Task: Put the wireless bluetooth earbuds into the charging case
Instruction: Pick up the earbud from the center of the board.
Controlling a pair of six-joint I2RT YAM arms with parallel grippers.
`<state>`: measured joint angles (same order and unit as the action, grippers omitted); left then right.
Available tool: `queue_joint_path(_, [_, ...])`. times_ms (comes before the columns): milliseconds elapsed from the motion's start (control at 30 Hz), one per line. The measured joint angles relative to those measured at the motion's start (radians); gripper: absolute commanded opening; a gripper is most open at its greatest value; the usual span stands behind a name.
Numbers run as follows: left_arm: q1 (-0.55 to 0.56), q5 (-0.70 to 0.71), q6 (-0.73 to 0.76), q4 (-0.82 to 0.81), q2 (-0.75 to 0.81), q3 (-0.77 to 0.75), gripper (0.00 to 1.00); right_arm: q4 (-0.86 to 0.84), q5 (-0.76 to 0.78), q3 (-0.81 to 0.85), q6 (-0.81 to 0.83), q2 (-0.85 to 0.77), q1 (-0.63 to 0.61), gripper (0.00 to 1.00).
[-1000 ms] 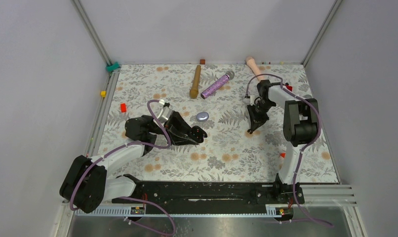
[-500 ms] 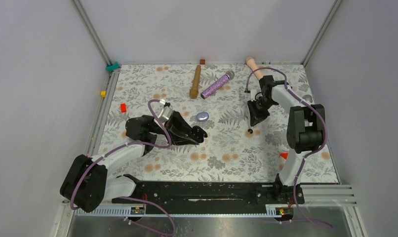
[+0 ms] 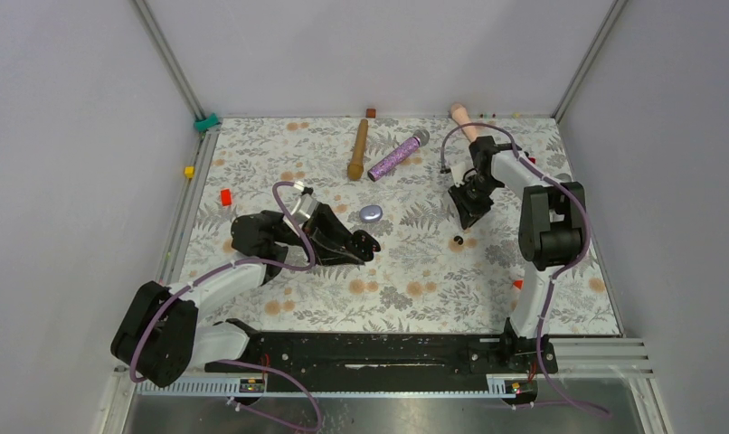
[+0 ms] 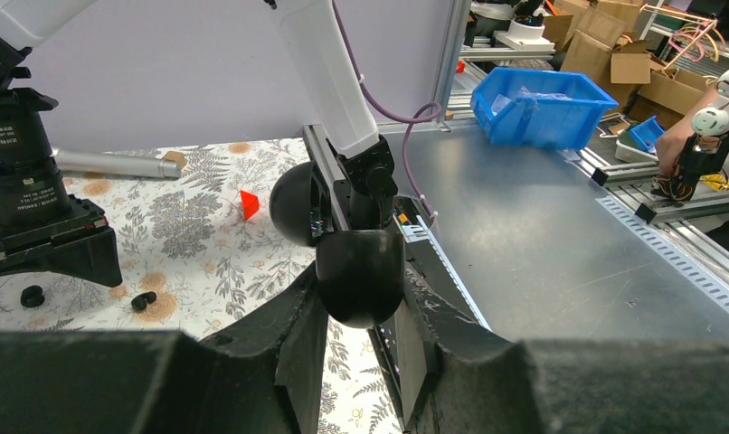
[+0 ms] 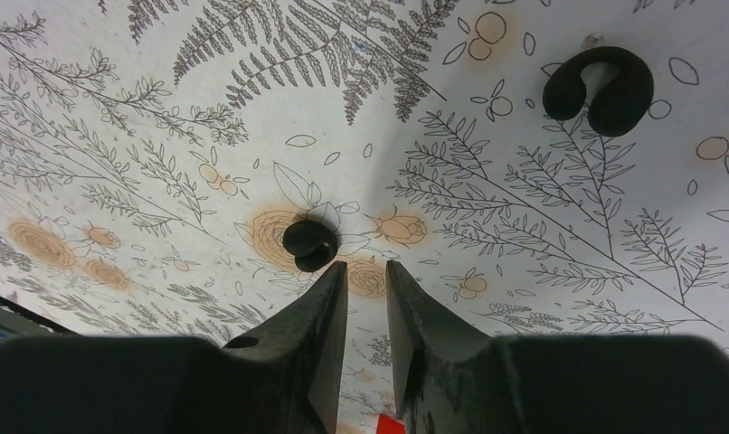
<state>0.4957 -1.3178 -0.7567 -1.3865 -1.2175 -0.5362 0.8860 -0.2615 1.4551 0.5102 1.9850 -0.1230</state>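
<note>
**Black earbud loose on floral cloth, case clamped**

One small, glossy, bean-shaped black earbud (image 5: 308, 244) is seen on the matte printed cloth (image 5: 117, 108), just ahead of the right gripper (image 5: 365, 271), whose fingers are slightly parted and empty. A black C-shaped piece (image 5: 599, 86) is shown by that wrist view; overhead, only one dark speck is made out. The smooth, rounded black charging case (image 4: 361, 262) is clamped in the left gripper (image 4: 359, 285). Three cylindrical items are counted at the far edge: a tan microphone (image 3: 358, 149), a glittery purple microphone (image 3: 398, 155) and a pink microphone (image 3: 460, 116).

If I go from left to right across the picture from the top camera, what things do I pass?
yellow block → red block → brown microphone → purple glittery microphone → black earbud
</note>
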Motion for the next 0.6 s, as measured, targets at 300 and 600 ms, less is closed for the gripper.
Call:
queue_joint_path(300, [0.0,0.0,0.0,0.0,-0.001,0.0,0.0,-0.009,0.037,-0.025,0.009,0.0,-0.049,0.31])
queue_joint_path(600, [0.0,0.0,0.0,0.0,-0.001,0.0,0.0,-0.021,0.102,-0.058,0.0,0.0,-0.089,0.31])
